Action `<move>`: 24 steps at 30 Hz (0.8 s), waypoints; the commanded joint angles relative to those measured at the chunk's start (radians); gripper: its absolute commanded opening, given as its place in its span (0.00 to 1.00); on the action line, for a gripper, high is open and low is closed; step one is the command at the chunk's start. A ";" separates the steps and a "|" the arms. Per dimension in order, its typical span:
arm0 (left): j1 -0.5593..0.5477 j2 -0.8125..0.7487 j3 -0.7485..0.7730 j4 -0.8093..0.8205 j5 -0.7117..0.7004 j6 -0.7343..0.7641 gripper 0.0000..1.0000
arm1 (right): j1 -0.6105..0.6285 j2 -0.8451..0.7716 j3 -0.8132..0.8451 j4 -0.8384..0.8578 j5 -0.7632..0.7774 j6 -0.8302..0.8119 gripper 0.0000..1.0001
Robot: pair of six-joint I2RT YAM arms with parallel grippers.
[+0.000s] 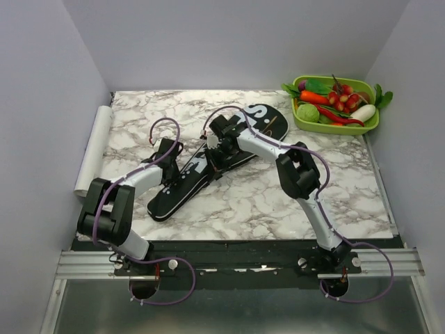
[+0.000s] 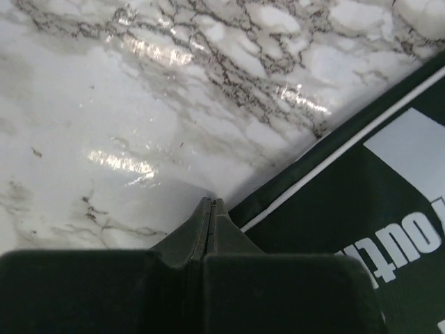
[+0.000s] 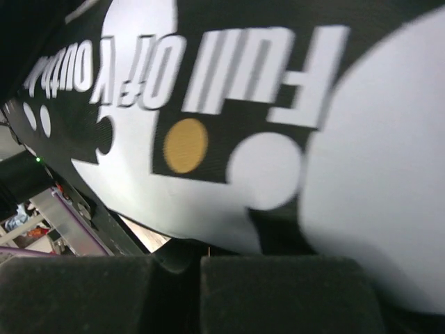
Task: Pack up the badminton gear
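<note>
The long black cover [image 1: 177,191] with white lettering lies slantwise across the marble table, its narrow end near left and its wide end far right. My left gripper [image 1: 169,174] is shut with nothing between its fingers. In the left wrist view its fingertips [image 2: 211,203] rest on the marble right beside the cover's white-piped edge [image 2: 334,202]. My right gripper [image 1: 217,154] is at the cover's middle. In the right wrist view the lifted cover fabric [image 3: 229,62] fills the frame and hides my fingertips [image 3: 198,245], which appear closed on it. No racket shows.
A green tray [image 1: 336,127] of toy vegetables stands at the far right corner. A white roll [image 1: 94,149] lies along the table's left edge. Grey walls close in the table on the left, back and right.
</note>
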 commanded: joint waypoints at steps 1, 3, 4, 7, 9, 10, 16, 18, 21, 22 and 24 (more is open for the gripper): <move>-0.051 -0.067 -0.080 -0.079 0.083 -0.021 0.01 | 0.010 0.090 0.141 -0.007 0.004 0.016 0.00; -0.062 -0.083 -0.088 -0.081 0.083 -0.027 0.01 | 0.010 0.116 0.173 -0.012 -0.007 0.023 0.01; -0.064 -0.097 -0.093 -0.082 0.081 -0.027 0.01 | 0.010 0.117 0.172 -0.009 -0.009 0.031 0.01; -0.071 -0.113 -0.091 -0.082 0.094 -0.031 0.01 | 0.010 0.096 0.118 0.017 0.006 0.037 0.00; -0.085 -0.113 -0.082 -0.070 0.095 -0.039 0.01 | 0.005 0.078 0.062 0.026 0.034 0.034 0.01; -0.091 -0.108 -0.065 -0.067 0.095 -0.036 0.01 | 0.004 0.055 0.042 0.026 0.033 0.021 0.01; -0.130 -0.107 0.050 -0.144 0.045 0.008 0.02 | 0.001 -0.111 -0.246 0.078 0.059 -0.058 0.01; -0.139 -0.113 0.081 -0.193 -0.013 0.027 0.05 | 0.001 -0.163 -0.303 0.106 0.050 -0.070 0.01; -0.162 -0.123 0.137 -0.227 -0.035 0.065 0.05 | 0.001 -0.191 -0.372 0.114 0.049 -0.088 0.01; -0.174 -0.134 0.154 -0.230 -0.026 0.076 0.04 | 0.001 -0.197 -0.385 0.115 0.050 -0.093 0.01; -0.185 -0.146 0.157 -0.224 0.036 0.090 0.04 | 0.001 -0.211 -0.417 0.129 0.060 -0.096 0.00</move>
